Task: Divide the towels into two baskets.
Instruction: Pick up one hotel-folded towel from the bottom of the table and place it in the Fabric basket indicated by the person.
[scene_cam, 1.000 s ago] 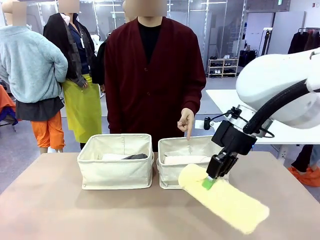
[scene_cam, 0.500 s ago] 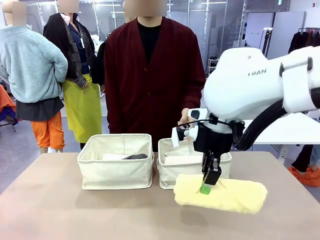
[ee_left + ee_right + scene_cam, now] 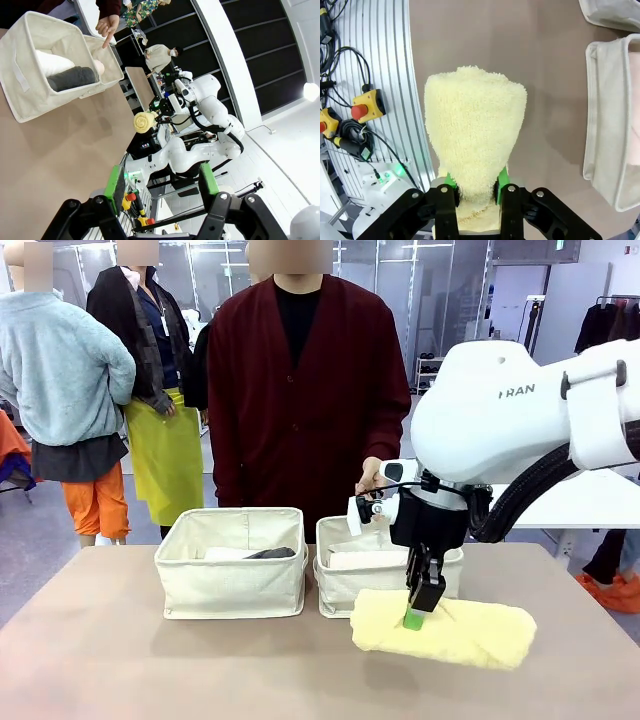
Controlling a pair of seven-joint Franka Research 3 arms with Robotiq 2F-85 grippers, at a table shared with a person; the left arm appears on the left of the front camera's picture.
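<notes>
My right gripper (image 3: 413,618) is shut on the middle of the pale yellow towel (image 3: 470,635), which lies crosswise low over the table, just in front of the right basket (image 3: 345,588). From the right wrist, this towel (image 3: 475,125) rises between the green pads. A pale pink towel (image 3: 365,560) lies in the right basket. In the left basket (image 3: 232,585) are a white towel (image 3: 225,554) and a dark grey towel (image 3: 275,553). My left gripper (image 3: 162,182) is open and holds nothing, far from the baskets (image 3: 25,85). The person's hand (image 3: 370,480) points down at the right basket.
The person stands close behind the baskets. The brown table (image 3: 150,670) has free room to the front and left. From the right wrist, yellow boxes with red stop buttons (image 3: 367,102) and cables sit past the table edge, and the basket wall (image 3: 607,125) stands to the right.
My right arm swung in over the table and turned the yellow towel from a slant to lying level along the right basket's front. The last half second brought almost no movement.
</notes>
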